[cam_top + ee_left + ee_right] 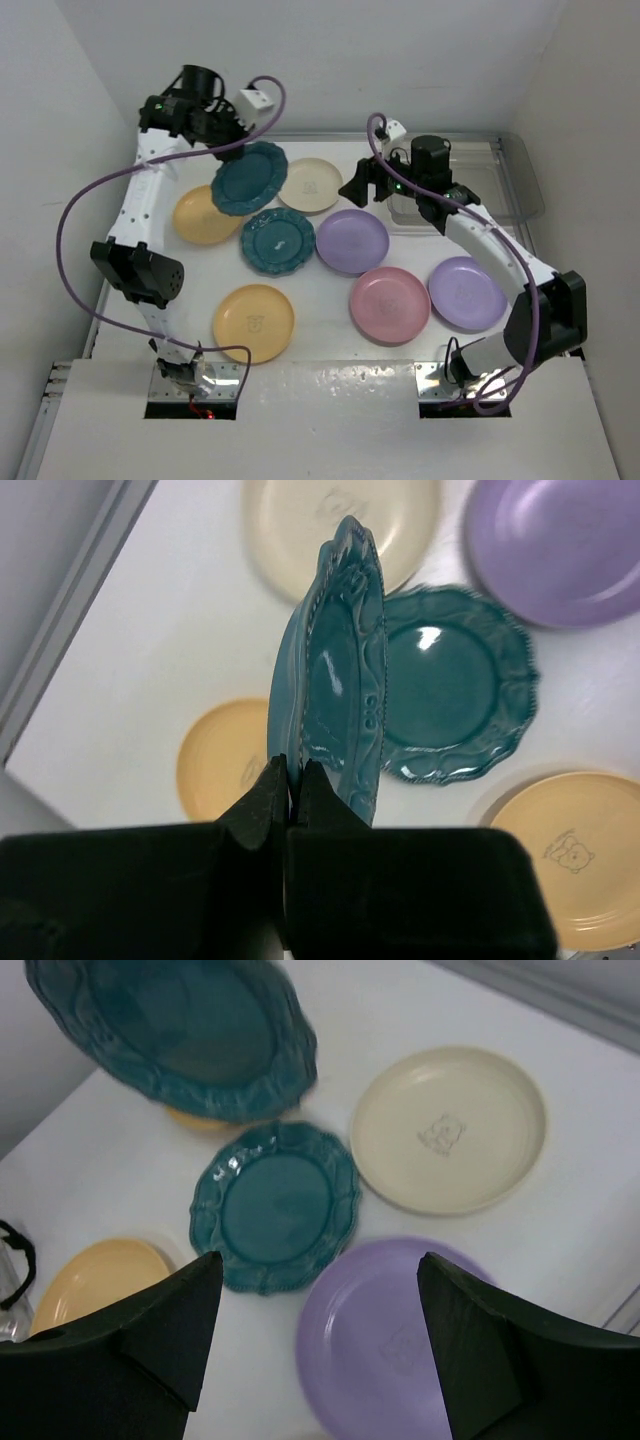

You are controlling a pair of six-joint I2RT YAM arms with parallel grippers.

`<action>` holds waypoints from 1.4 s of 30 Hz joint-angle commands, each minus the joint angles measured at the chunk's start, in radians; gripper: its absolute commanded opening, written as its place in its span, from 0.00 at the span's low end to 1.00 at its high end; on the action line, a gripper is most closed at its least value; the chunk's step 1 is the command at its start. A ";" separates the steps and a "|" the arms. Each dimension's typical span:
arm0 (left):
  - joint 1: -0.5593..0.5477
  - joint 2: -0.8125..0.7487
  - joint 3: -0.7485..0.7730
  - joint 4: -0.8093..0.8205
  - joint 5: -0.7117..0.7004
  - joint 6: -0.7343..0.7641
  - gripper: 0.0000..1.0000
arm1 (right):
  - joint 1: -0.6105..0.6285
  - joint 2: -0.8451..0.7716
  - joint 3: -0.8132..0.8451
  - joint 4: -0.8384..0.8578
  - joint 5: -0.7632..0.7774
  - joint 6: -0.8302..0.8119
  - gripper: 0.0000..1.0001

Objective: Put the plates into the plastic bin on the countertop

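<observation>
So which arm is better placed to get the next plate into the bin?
Probably right: the right gripper, open, hovers over a lavender plate beside the plastic bin. The left gripper is shut on a teal plate but far from it.

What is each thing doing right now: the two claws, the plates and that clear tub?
Left gripper: shut on the held teal plate.
Held teal plate: lifted, tilted on edge.
Right gripper: open, holding nothing.
Plastic bin: upright, no plate seen inside.
Second teal plate, cream plate, pink plate: flat on the countertop.
Yellow plates, lavender plates: flat too.
</observation>
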 commanded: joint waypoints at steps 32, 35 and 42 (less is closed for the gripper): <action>-0.193 -0.069 -0.105 0.229 0.155 -0.008 0.00 | 0.037 0.304 0.068 0.647 -0.241 0.303 0.00; -0.164 -0.069 -0.105 0.270 0.125 -0.050 0.36 | 0.016 0.284 0.079 0.662 -0.245 0.389 0.00; 0.000 -0.088 -0.087 0.396 0.046 -0.212 0.72 | -0.091 0.229 0.008 0.739 -0.129 0.677 0.00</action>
